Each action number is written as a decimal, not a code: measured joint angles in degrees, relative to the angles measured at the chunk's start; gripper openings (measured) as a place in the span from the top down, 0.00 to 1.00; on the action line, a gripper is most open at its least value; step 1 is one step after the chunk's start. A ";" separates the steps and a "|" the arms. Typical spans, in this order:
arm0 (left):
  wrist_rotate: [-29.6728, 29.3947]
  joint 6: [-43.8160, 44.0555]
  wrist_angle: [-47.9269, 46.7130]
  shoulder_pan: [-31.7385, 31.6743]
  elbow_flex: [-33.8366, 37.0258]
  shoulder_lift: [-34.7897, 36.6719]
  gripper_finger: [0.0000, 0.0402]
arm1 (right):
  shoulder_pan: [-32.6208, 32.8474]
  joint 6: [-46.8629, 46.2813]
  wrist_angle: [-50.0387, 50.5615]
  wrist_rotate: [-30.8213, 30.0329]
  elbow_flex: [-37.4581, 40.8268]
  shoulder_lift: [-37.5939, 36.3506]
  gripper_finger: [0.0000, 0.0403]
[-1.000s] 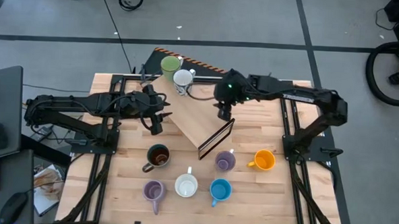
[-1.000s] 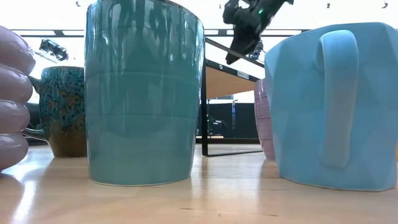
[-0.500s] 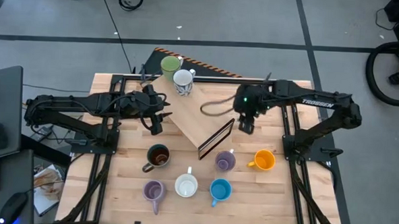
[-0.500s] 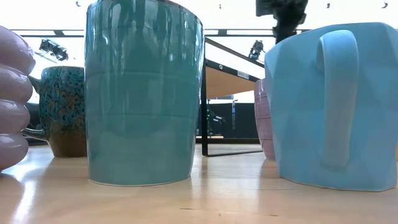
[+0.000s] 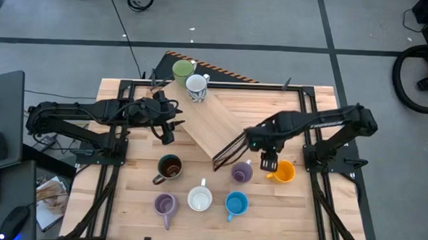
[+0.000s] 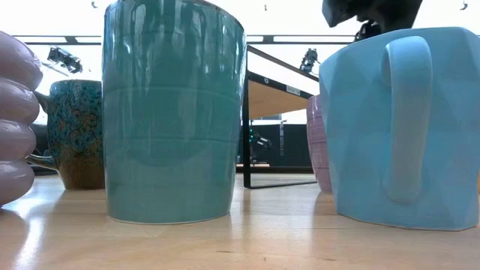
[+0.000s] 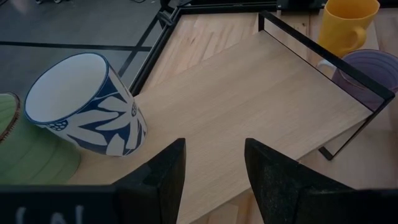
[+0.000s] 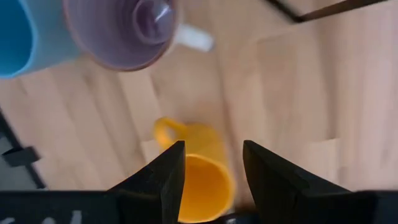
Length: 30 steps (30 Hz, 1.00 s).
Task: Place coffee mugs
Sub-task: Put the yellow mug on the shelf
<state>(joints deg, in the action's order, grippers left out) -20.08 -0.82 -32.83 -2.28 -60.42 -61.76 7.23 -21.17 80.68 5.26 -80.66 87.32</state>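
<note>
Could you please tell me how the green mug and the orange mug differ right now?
The green mug stands on the raised wooden shelf, touching the patterned white mug; the orange mug stands on the table, apart from its neighbours. The open right gripper hovers by the orange mug; none is near the green. Both are upright.

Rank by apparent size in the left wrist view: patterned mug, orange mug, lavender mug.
1. White mug with dark pattern, largest, but it sits nearest the camera, so true size is unsure.
2. Orange mug and lavender mug: both far and partly cut off or hidden; no reliable ranking between them.
</note>
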 joint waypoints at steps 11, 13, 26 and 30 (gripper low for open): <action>-0.02 -1.36 -0.11 0.00 0.00 0.00 0.57 | 6.59 -11.31 -3.27 5.66 8.02 -0.98 0.58; -0.02 -1.38 -0.09 0.00 0.00 0.00 0.57 | 8.06 -13.88 -5.66 6.96 11.20 -1.99 0.58; -0.42 -1.05 -0.10 0.00 0.00 0.00 0.57 | 16.51 -25.28 -14.99 6.50 21.47 -2.59 0.58; -0.42 -0.98 -0.10 0.00 0.00 0.00 0.57 | 17.15 -26.62 -16.52 4.92 24.71 -2.59 0.60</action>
<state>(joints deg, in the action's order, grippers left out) -20.49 -1.80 -32.93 -2.28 -60.42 -61.76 24.38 -47.79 64.16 10.19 -55.95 84.73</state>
